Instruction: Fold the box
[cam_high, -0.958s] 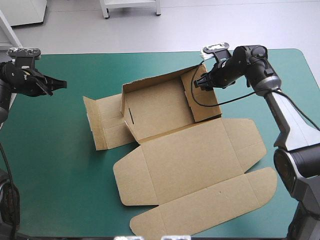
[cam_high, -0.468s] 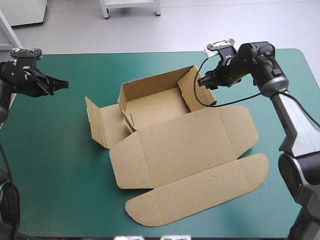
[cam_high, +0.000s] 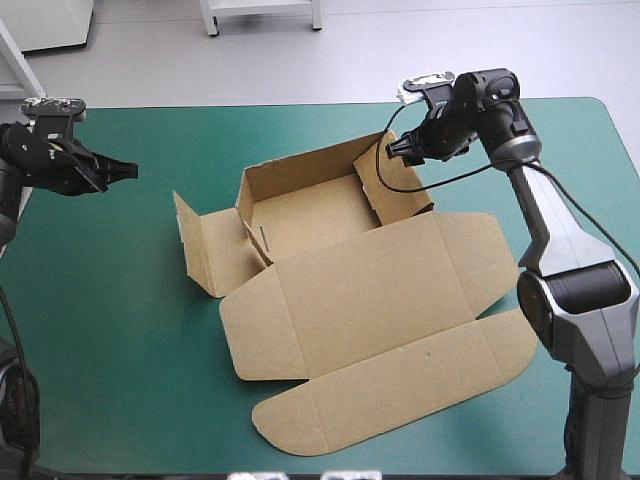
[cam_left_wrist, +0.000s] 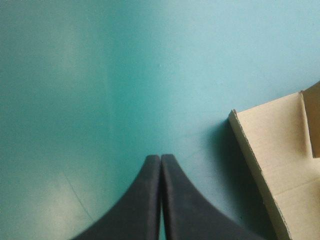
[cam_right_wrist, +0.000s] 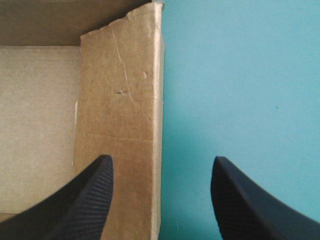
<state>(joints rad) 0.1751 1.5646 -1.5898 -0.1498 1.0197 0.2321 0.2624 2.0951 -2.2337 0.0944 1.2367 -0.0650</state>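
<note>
On the big table (cam_high: 100, 330) with the teal-green cover, the brown box (cam_high: 310, 215) sits near the middle. Its wide lid (cam_high: 380, 300) lies flat, toward the near edge. Behind the lid is the open tray, with its walls standing up. One side flap (cam_high: 205, 250) sticks out on the left, tipped up a bit. The right gripper (cam_high: 393, 150) is above the tray's right wall (cam_right_wrist: 120, 100). Its black fingers are wide apart, and the wall's top edge shows between them. The left gripper (cam_high: 125, 170) is far off by the table's left edge, fingers pressed together, holding nothing.
</note>
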